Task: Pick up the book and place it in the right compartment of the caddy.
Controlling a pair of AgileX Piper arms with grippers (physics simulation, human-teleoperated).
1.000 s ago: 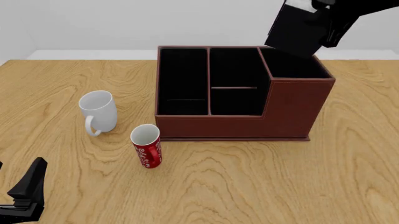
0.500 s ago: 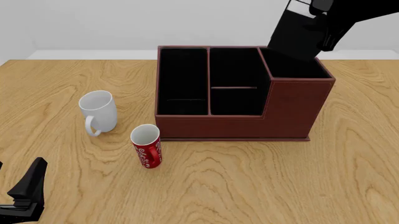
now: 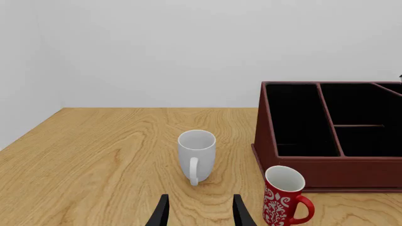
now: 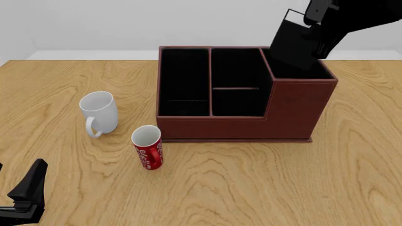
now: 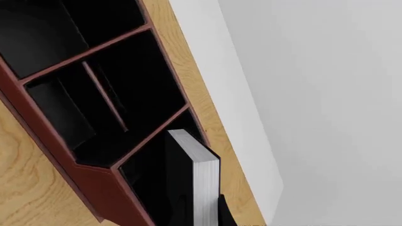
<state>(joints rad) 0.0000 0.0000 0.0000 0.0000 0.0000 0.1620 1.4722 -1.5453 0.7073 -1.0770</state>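
Clamped on the book (image 4: 296, 41), the right gripper (image 4: 319, 29) holds it tilted above the caddy (image 4: 295, 108) — its lower end dips into the right compartment (image 4: 300, 70), the tall square end section, while its upper part leans out over the caddy's far rim. White page edges show in the right wrist view. Well away from the caddy, near the table's (image 4: 264, 188) front edge, the left gripper (image 3: 197, 213) hangs with fingers spread — holding nothing. Beside the caddy's low end stand a white mug (image 4: 99, 113) and a red mug (image 4: 148, 147).

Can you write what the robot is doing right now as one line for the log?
right gripper: holds book tilted | book: lower end in caddy right compartment | left gripper: open, idle
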